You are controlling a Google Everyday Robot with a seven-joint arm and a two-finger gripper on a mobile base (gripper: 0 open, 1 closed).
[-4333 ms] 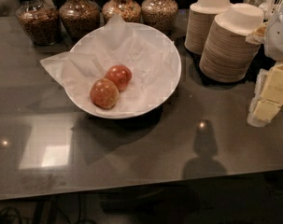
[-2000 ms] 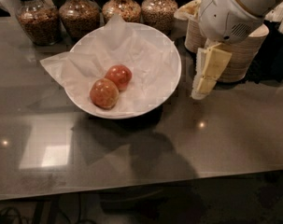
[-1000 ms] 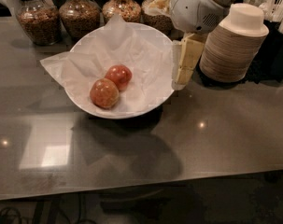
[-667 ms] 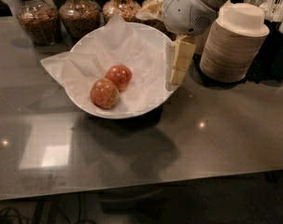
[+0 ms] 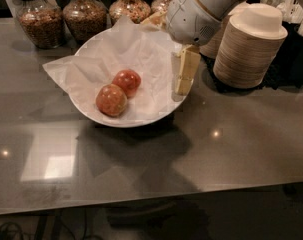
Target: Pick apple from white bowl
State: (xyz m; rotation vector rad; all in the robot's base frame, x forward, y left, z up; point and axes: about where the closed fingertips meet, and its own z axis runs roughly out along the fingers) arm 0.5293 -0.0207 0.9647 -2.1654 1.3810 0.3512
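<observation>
Your claw (image 5: 183, 76) hung at the right rim of the white bowl (image 5: 141, 124), apart from the apple (image 5: 111, 100); its opening I cannot tell.

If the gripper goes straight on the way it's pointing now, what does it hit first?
Probably the paper liner at the white bowl's right rim: the gripper hangs pointing down there. The apple lies left of that line. Depth is unclear; it could clip the rim itself.
</observation>
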